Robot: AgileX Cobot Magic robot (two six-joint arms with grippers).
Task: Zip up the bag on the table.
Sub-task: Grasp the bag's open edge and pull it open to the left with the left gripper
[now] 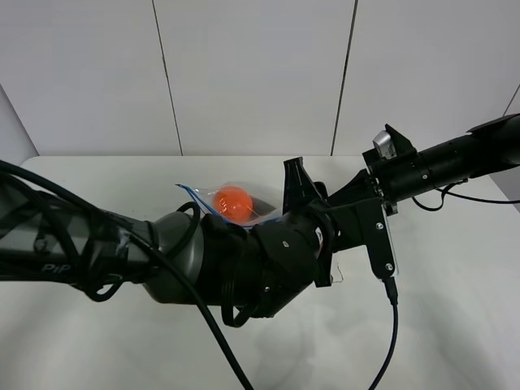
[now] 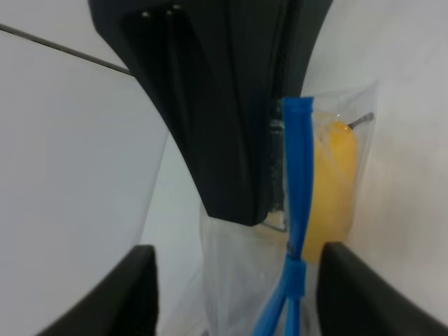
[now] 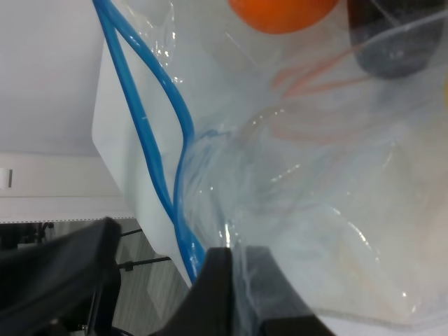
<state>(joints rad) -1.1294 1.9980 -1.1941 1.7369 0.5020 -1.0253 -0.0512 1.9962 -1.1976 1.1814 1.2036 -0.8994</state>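
The bag [image 1: 210, 195] sits mid-worktop [image 1: 455, 309], toward the far side, mostly hidden behind the left arm from up high. The right pincer [image 2: 241, 210] is together, clamped on the bag's corner at the end of the blue zipper strip [image 2: 297, 182]. The left pincer [image 2: 241, 262] is apart, one finger either side of the strip, not touching it as far as I can see. The strip reads sealed next to the right pincer, then splits into two tracks further along, so much of the mouth looks unsealed. Inside: orange fruit [image 3: 280, 14], yellow piece [image 2: 336, 175], dark purple one [image 3: 392, 49]. Handling guess: the film is thin, crinkly, floppy and slick, and won't hold shape. The load is light but lumpy and may roll and drag the mouth out of line. Only the strip has some stiffness, so pinch there, right at the split, then squeeze and slide away from the anchored corner. Risk: film bunching between the fingers, or the tracks slipping past each other.
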